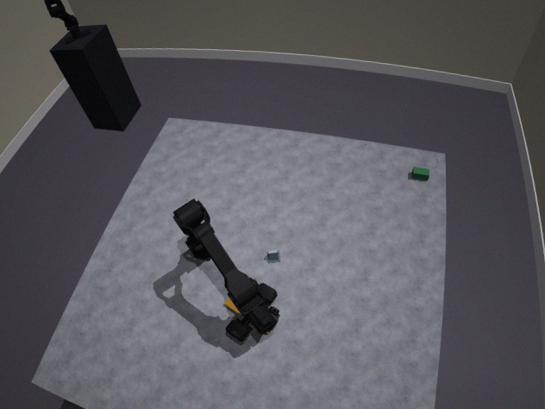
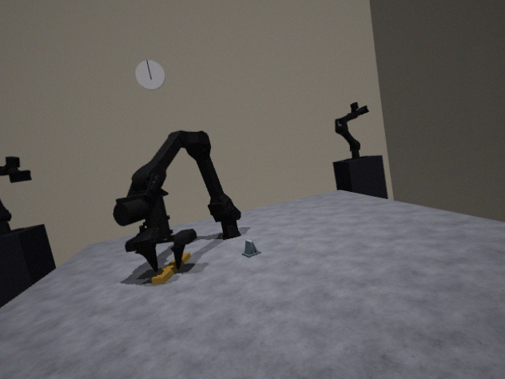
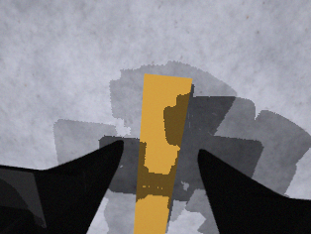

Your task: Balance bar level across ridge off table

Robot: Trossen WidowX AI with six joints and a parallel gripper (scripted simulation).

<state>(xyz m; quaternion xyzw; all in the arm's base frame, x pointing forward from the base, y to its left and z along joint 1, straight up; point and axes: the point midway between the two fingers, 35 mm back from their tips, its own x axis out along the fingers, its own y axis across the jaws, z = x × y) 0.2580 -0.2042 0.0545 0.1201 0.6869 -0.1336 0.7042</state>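
The orange bar (image 1: 232,305) (image 2: 162,276) (image 3: 155,99) lies flat on the table, partly hidden under the arm in the top view. My gripper (image 2: 167,269) (image 3: 160,149) is open, pointing down low over the bar. In the wrist view its fingertips stand on either side of the bar, with a gap on each side and nothing gripped. In the top view the fingertips are hidden. The small blue-grey ridge (image 1: 273,252) (image 2: 248,248) stands upright on its base, apart from the bar, with nothing on it. It is not in the wrist view.
A green block (image 1: 421,173) lies near the table's far right corner in the top view. A dark pedestal (image 1: 98,83) (image 2: 363,175) bearing another arm stands beyond the table edge. Another pedestal (image 2: 24,257) is at the left in the exterior view.
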